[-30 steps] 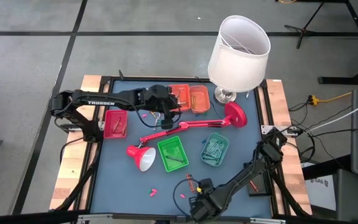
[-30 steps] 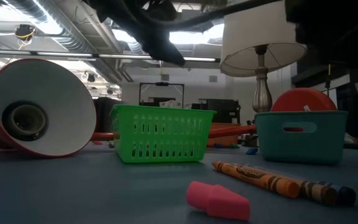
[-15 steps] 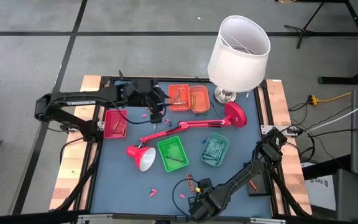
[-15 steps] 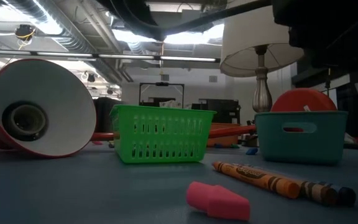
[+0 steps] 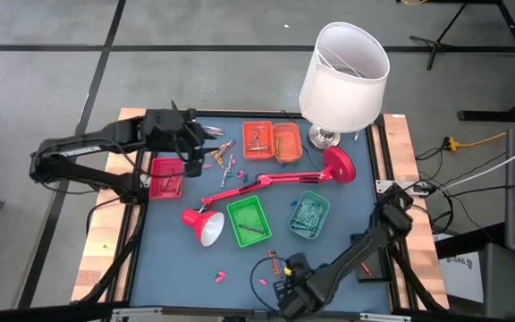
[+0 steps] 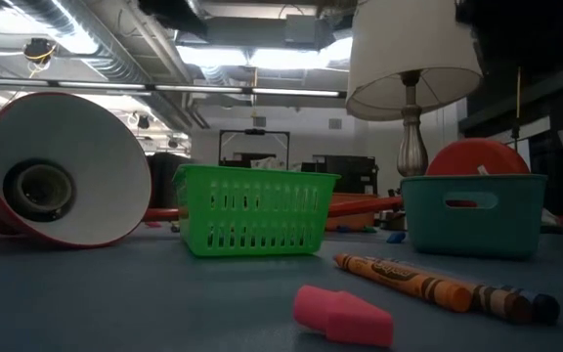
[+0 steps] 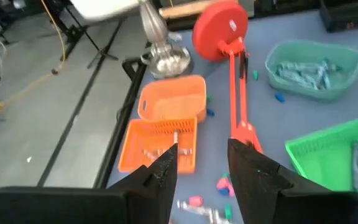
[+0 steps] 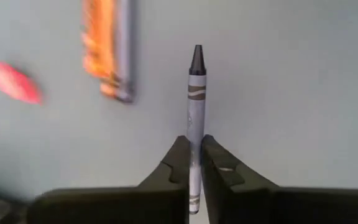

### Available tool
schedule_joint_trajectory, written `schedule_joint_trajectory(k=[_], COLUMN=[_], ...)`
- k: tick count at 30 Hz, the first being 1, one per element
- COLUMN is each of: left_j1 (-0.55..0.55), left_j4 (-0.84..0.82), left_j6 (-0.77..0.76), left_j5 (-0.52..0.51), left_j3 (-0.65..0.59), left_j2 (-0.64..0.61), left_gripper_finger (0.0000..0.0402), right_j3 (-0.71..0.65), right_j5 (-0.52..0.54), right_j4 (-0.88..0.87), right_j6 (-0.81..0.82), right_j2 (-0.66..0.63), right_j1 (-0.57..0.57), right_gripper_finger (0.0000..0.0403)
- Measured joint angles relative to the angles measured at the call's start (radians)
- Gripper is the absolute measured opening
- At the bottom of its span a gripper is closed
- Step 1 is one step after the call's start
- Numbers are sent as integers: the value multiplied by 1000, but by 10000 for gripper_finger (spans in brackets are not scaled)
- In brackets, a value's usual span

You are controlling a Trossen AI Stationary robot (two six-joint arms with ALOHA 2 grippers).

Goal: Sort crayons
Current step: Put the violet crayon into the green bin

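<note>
My right gripper [image 8: 196,163] is at the table's near edge [image 5: 280,284], shut on a grey crayon [image 8: 195,99]. Beside it on the blue tabletop lie an orange and a dark crayon [image 8: 109,50] [image 6: 428,286] and a pink stub [image 8: 10,81]. My left gripper [image 7: 201,168] stands open and holds nothing, at the far left [image 5: 199,134]. A few loose crayons [image 5: 222,158] lie flat on the table next to it. More crayons lie in the orange tray [image 5: 257,139], the teal tray [image 7: 312,59] and the green tray [image 5: 246,219]. My right gripper pinches the grey crayon's wrapped shaft [image 8: 194,146] between its two fingers [image 8: 178,163]. The crayon lies along the fingers, and its dark pointed end [image 8: 196,57] sticks out ahead of them. Whether it is off the table I cannot tell.
A red desk lamp [image 5: 266,183] lies across the table's middle, its shade [image 5: 206,225] near the green tray. A white-shaded table lamp [image 5: 342,76] stands at the far right. A second orange tray [image 5: 286,141] and a red tray [image 5: 166,176] also stand on the table.
My left gripper has drawn back from beside the orange tray toward the table's far left corner, still open. Its arm has risen to the top edge of the low view. The loose crayons now show where it stood.
</note>
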Motion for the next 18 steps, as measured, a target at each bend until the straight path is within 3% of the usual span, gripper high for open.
schedule_joint_trajectory(k=[11, 18], left_j1=[0, 0], left_j4=[-249, -292], left_j6=[-102, -182], left_j5=[8, 8], left_j3=[0, 0], left_j2=[-63, -63], left_gripper_finger=[125, 125], right_j3=[6, 6], right_j5=[247, 381], right_j4=[-348, -463], right_j6=[-84, -317], right_j2=[-246, -319], right_j1=[-1, -70], right_gripper_finger=[18, 19])
